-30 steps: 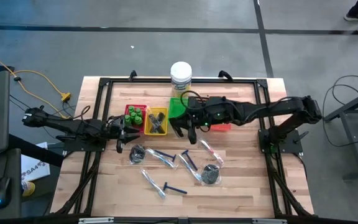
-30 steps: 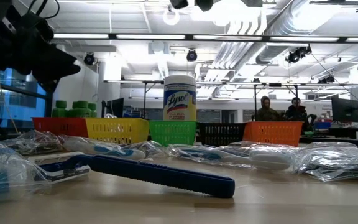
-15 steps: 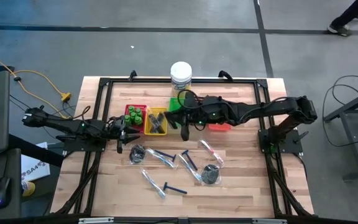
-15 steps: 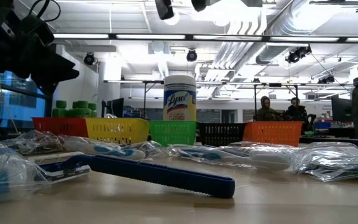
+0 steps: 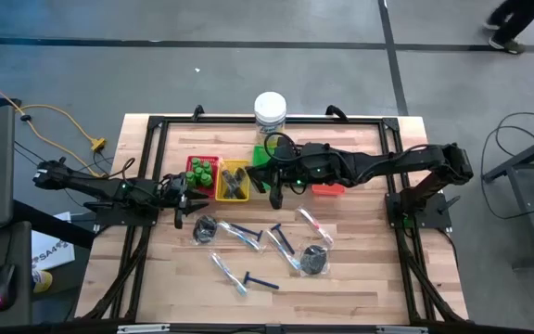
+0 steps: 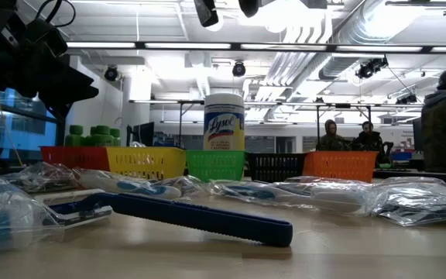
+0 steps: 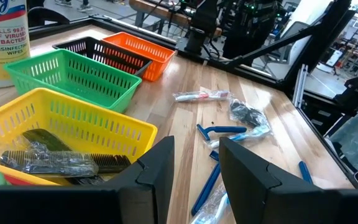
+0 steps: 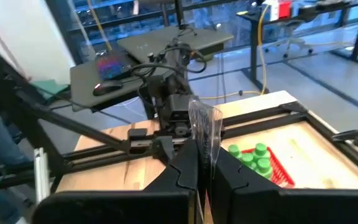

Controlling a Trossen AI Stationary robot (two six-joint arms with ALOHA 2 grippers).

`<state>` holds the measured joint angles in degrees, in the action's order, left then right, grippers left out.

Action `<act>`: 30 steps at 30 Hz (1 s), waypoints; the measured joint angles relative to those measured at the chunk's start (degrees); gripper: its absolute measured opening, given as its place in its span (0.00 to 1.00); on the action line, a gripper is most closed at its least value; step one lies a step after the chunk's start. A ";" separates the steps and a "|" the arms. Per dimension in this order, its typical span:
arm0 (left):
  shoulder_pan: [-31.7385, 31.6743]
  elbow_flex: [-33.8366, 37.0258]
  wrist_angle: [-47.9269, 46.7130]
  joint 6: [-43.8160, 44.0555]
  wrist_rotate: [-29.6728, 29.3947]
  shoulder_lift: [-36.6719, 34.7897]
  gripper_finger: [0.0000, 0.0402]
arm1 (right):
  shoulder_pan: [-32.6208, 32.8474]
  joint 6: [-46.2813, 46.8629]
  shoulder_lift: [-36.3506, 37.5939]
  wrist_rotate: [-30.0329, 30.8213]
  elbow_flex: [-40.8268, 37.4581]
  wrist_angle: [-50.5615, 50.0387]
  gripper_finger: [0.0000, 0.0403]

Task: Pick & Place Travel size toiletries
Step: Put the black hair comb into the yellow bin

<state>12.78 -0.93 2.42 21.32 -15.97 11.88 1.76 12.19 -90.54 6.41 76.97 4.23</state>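
**Currently on the table: toiletries, trays, two arms**

From my remote seat I list what I see.

Right gripper [image 8: 205,163]: fingers pressed together on a clear-sleeved stick [image 8: 205,129], which stands up from between them. In the high view this gripper [image 5: 275,190] hangs over the yellow tray [image 5: 233,182] and green tray [image 5: 263,160].

Left gripper [image 7: 196,163]: fingers parted, nothing between them. It sits near the table's left edge, just beside the red tray [image 5: 203,173].

Trays, in a row across the table's middle: red, yellow, green, black tray [image 7: 104,53], orange tray [image 7: 139,49].

Red tray contents: small green round pots [image 5: 200,170].

Yellow tray contents: grey flat pieces [image 7: 48,157] in clear wrap.

Loose toiletries on the wooden table [image 5: 360,278], in front of the trays: dark-blue razors [image 5: 281,238], one lying close to the low camera [image 6: 200,217]; a dark shiny bundle [image 5: 204,229] near the left gripper and another [image 5: 315,262] farther right; a sleeved stick [image 5: 313,225] between the orange tray and the second bundle.

Wipes canister [image 6: 224,129], white lid, stands upright behind the green tray.

Background in the low view: two seated people [image 6: 350,137] and a person standing [image 6: 444,128] at right.
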 joint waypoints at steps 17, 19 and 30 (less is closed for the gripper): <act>0.00 -0.01 4.07 7.59 -3.08 0.02 0.30 | 0.35 0.21 0.11 0.30 0.00 2.88 0.01; 0.00 -0.05 6.12 7.95 -3.08 0.07 0.30 | 0.33 0.11 0.11 1.02 0.00 2.88 0.01; -0.02 -6.62 14.52 2.12 -6.89 10.42 0.30 | -0.37 1.29 0.11 0.47 0.00 4.57 0.01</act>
<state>12.75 -7.55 16.94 23.44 -22.85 22.30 1.39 13.47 -90.43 6.88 76.97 8.80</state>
